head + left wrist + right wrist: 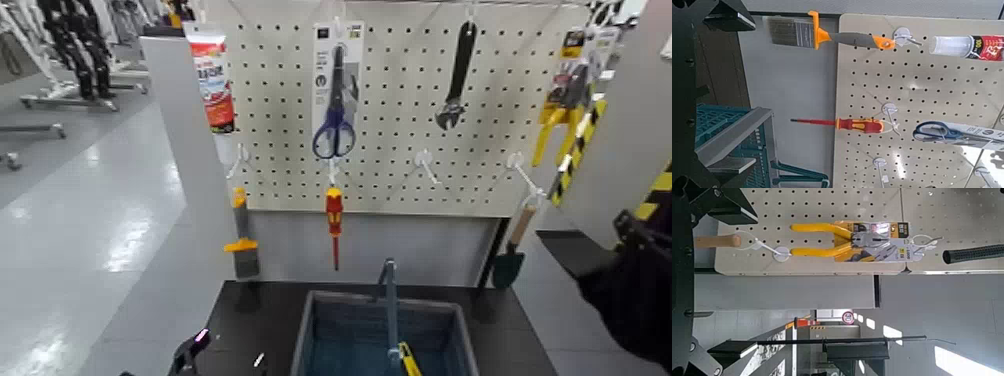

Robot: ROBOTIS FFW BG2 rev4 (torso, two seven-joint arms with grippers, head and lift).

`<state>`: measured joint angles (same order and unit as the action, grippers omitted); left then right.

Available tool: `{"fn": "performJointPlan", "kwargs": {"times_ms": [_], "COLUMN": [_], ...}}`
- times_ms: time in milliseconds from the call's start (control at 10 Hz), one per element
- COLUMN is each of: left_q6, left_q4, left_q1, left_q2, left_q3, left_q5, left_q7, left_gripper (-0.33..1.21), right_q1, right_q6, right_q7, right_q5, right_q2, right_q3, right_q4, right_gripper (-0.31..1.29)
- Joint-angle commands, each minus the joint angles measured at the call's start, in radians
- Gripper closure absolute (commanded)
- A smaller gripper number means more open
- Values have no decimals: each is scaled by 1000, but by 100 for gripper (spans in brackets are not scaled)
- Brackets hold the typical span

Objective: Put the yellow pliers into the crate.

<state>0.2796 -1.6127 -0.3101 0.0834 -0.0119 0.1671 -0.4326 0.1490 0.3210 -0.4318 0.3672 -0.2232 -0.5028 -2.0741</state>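
The yellow pliers (567,103) hang on their card from a hook at the robot's right end of the pegboard (400,145), bright handles pointing down. The right hand (753,283) stands in front of that end of the board with its jaws wide open and nothing between them. Beneath the pliers, a garden trowel (511,256) with a wooden handle hangs from a lower hook. Next along the top row come an adjustable wrench (458,82), blue-handled scissors (336,120) on a card, and a red-and-white tube (212,85). Below the scissors hangs a red-and-yellow screwdriver (335,222), and below the tube a paintbrush (243,240) with an orange-and-grey handle. In front of the board, the crate (318,335) sits on the dark table (248,322), its slim handle upright; a yellow-and-black thing (409,360) shows at the handle, too little of it visible to name. The left hand (752,92) is beside the crate, on the robot's left, open and empty.
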Motion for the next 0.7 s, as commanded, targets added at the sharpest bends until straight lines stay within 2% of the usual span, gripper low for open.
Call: {"fn": "performJointPlan", "kwargs": {"times_ms": [100,300,600,700], "left_q6": [0,0,1,0], "left_q4": [2,4,7,7], "left_q1": [5,9,17,19], "left_q2": [2,4,9,9], "left_q3": [-5,-7,-13,-14], "left_q5": [0,0,0,0], "left_q7": [0,-1,-1,-1], "left_gripper": [10,10,10,10], "right_q1": [-121,-217,-355,-391], "right_q6": [73,96,115,107], "right_q7": [-62,-122,-254,-283], "right_q5": [21,56,59,59], "right_q2": [-71,-107,-168,-179], "right_q3": [-5,6,58,69], "right_q4": [40,100,220,255], "right_gripper": [18,18,20,22]}}
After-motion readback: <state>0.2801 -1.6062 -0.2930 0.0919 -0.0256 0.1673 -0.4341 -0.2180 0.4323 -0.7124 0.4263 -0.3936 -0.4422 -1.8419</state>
